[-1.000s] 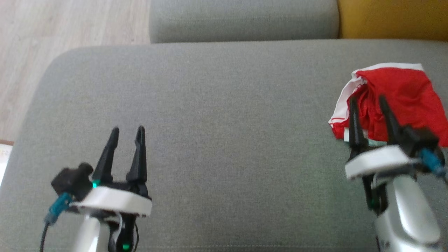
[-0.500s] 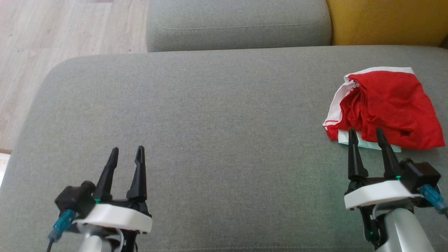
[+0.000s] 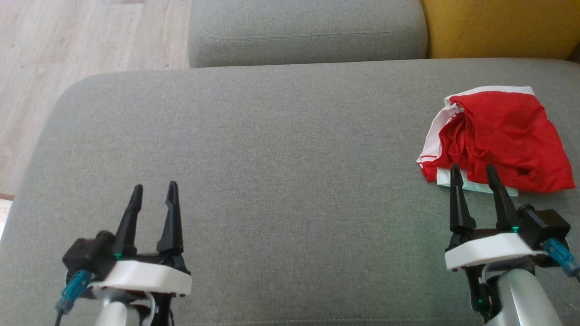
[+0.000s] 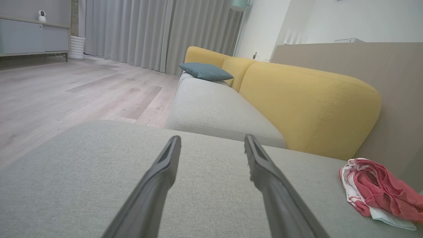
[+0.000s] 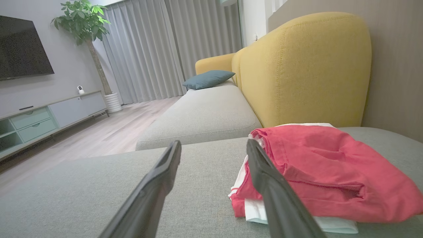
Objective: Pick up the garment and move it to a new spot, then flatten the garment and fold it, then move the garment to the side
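On grey sofa seat (image 3: 290,158): red garment (image 3: 507,136); wood floor (image 3: 68,40) beyond.

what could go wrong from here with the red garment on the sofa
1. The open right gripper has its tips right at the near edge of the red garment; any forward move could snag the white layer and undo the fold.
2. The fold looks loose and rumpled, so it may slump open.

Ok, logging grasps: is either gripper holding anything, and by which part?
Nothing is held. The left gripper and right gripper are open, empty; the red fabric garment lies loose on the grey cushion.
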{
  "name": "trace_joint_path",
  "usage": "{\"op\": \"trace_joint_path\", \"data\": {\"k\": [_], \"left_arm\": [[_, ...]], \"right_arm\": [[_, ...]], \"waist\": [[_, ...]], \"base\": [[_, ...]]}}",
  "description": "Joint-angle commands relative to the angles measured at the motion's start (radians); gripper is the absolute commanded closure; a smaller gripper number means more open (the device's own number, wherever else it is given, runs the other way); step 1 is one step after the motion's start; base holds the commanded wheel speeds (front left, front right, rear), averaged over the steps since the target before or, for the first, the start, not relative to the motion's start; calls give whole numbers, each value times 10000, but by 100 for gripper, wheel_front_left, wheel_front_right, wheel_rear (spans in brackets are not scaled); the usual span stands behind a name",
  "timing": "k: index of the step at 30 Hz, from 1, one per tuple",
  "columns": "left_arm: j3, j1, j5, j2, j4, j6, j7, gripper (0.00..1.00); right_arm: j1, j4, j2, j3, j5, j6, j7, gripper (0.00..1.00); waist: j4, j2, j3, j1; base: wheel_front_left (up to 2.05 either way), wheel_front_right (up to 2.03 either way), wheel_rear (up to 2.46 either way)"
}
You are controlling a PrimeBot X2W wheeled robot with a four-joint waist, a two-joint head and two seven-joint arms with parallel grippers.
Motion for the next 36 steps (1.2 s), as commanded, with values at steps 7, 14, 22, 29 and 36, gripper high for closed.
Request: {"op": "trace_joint_path", "data": {"k": [7,14,22,29,36], "left_arm": [[563,-308,-180,107,-238,48,-51,0],[642,-244,-418,107,-329,-109,-51,0],[219,207,-662,-88,650,-103,9,100],[330,123,-1363,-77,704,-141,215,100],[443,43,-2066,-66,749,-180,423,100]], "right_arm": [[-225,-361,-19,287,104,21,-134,0],[-234,-350,-19,364,128,21,-135,0],[233,565,29,100,88,0,25,100],[208,511,26,22,875,1,238,100],[209,427,23,-35,1669,2,432,100]], "waist": [[0,-1,12,0],[-40,-1,33,0],[-60,-1,46,0],[-75,-1,49,0],[-90,-1,52,0]], "base": [[0,0,0],[0,0,0],[0,0,0],[0,0,0],[0,0,0]]}}
